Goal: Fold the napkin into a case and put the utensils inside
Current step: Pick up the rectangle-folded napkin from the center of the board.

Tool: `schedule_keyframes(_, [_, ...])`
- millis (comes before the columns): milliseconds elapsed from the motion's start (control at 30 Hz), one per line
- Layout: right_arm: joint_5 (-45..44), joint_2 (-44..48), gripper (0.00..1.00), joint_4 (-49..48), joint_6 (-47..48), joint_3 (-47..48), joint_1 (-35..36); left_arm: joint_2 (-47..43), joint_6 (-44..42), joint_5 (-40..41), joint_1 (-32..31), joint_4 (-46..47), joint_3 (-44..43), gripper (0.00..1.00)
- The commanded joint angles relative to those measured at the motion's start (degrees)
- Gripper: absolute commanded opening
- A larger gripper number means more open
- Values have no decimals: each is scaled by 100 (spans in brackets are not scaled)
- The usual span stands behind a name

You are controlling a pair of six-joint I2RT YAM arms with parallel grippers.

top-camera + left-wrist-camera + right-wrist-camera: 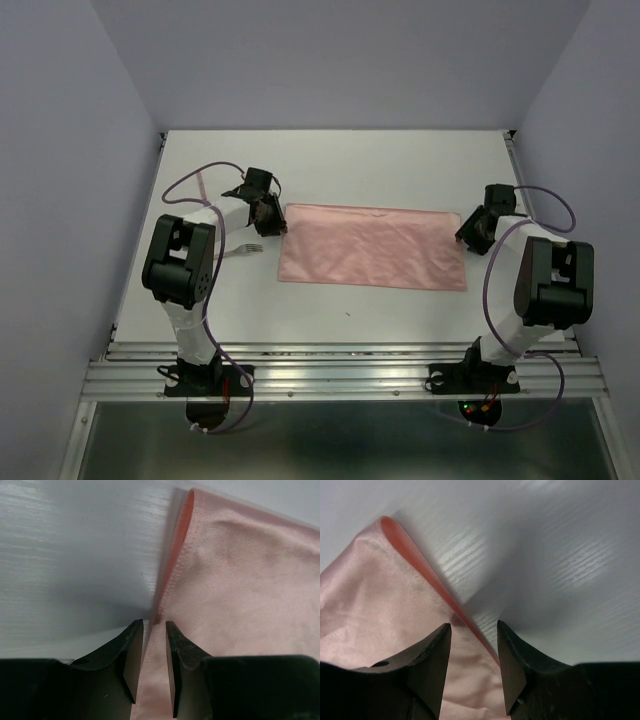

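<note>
Salmon-pink cloth, thin and slightly sheeny: the napkin (372, 246) is lying as a long flat rectangle in the middle of the white worktop (400, 165).

**Top view.** The left pincer (268, 212) is sitting at the cloth's left short edge and the right pincer (474, 232) at its right short edge. A small fork (246, 249) is lying just left of the napkin, beside the left arm and not touching the cloth. Plain lavender walls are closing in the back and both sides. An aluminium rail is running along the bottom of the frame.

**Left wrist.** The hemmed edge is running down from the upper middle into the narrow gap of the left pincer (154, 625). Cloth is filling that gap, but I am reading it as part open, not yet clenched on the napkin (240, 580). The edge is lifting off the worktop (70, 555) and throwing a shadow to its left.

**Right wrist.** The jaws of the right pincer (473, 625) are standing wider apart, with the napkin (380, 610) edge crossing between them. I am judging it released, not yet pinching.

**Step in hand:** likely another lengthwise fold toward the case.
- Both ends should be gripped equally before lifting.
- The cloth should be carried level and taut so the edges are meeting squarely.
- The worktop looks slick, so the cloth may be sliding.
</note>
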State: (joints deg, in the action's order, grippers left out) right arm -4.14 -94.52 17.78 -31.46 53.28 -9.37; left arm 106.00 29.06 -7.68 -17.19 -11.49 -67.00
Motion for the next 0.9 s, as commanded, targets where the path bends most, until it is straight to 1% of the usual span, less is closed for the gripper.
schedule_keyframes(0, [-44,100,47,112,210,-317,-30,-299,82,153,5,147,55,36])
schedule_keyframes(100, [124,205,47,94,255,-519,-30,-273,82,197,5,147,108,36])
schedule_keyframes(333, [-69,487,47,305,264,-792,93,-141,82,223,5,138,170,36])
schedule_keyframes(500, [-166,417,44,463,263,-819,268,-176,100,267,-4,155,284,36])
schedule_keyframes(667, [-166,478,44,507,334,-837,383,-202,100,259,-4,199,372,36])
schedule_keyframes(867, [-420,259,43,621,386,-749,831,-176,91,197,-21,208,354,36])
